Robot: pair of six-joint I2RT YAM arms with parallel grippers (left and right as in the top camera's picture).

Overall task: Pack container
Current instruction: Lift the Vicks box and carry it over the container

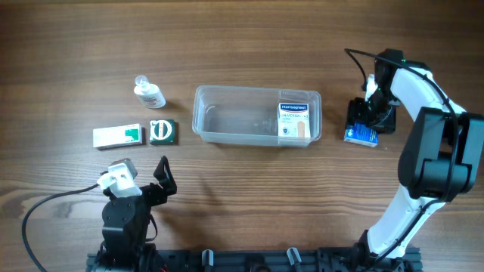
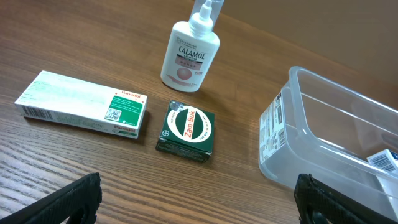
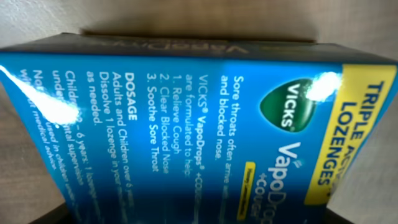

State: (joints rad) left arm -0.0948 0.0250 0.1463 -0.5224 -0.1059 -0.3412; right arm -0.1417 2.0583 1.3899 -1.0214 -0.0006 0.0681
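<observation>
The clear plastic container (image 1: pixel 208 121) lies mid-table and holds a white and blue Hansaplast box (image 1: pixel 294 121) at its right end; its near corner shows in the left wrist view (image 2: pixel 280 134). My left gripper (image 1: pixel 144 181) is open and empty near the front edge, its fingertips (image 2: pixel 199 199) over bare wood. My right gripper (image 1: pixel 370 113) is down on a blue Vicks lozenge box (image 1: pixel 361 134) right of the container. That box (image 3: pixel 199 130) fills the right wrist view and hides the fingers.
Left of the container are a white Calamol bottle (image 1: pixel 149 94) (image 2: pixel 189 56), a white and green carton (image 1: pixel 118 136) (image 2: pixel 81 102) and a small dark green Zam-Buk box (image 1: pixel 162 131) (image 2: pixel 186 129).
</observation>
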